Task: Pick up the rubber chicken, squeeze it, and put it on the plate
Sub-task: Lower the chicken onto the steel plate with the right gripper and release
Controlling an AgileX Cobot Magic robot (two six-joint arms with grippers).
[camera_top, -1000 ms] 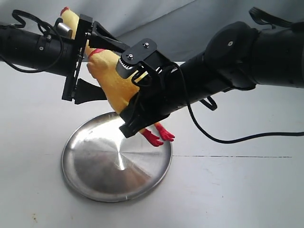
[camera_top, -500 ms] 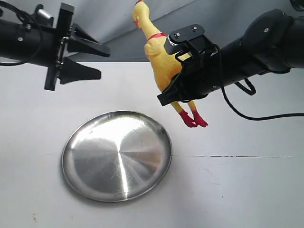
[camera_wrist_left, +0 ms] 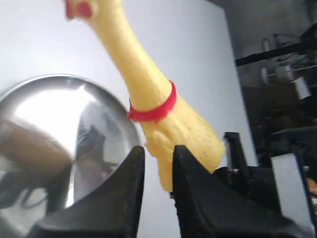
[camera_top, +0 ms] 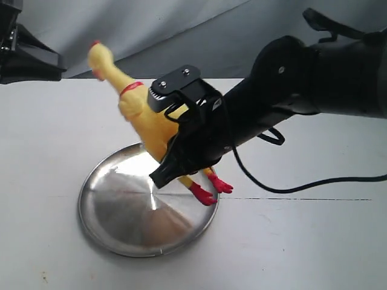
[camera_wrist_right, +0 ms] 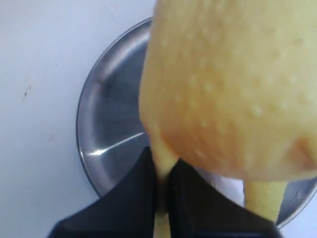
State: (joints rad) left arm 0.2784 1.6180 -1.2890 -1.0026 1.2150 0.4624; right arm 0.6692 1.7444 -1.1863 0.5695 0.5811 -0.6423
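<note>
We see the right gripper (camera_top: pixel 172 166) clamped on the rubber chicken (camera_top: pixel 140 112), held tilted over the plate (camera_top: pixel 112 226) on a white table (camera_top: pixel 302 241), red feet above the rim; its arm hides the belly; the left wrist view and the exterior view show the left gripper (camera_wrist_left: pixel 157 151), fingers a slit apart, empty

White counter (camera_top: pixel 314 241), matte, evenly lit. Thin dark line (camera_top: pixel 302 199) runs across the counter top, approx. parallel w/ its back edge. Few tiny specks (camera_top: pixel 43 277) at the counter's near-left corner. Grey cloth backdrop (camera_top: pixel 181 30) behind the counter, soft folds, lighter twd one side, darker twd the other. Left wrist view: past the counter's edge, dim room w/ dark racking (camera_wrist_left: pixel 277 52) & blurred clutter.
</note>
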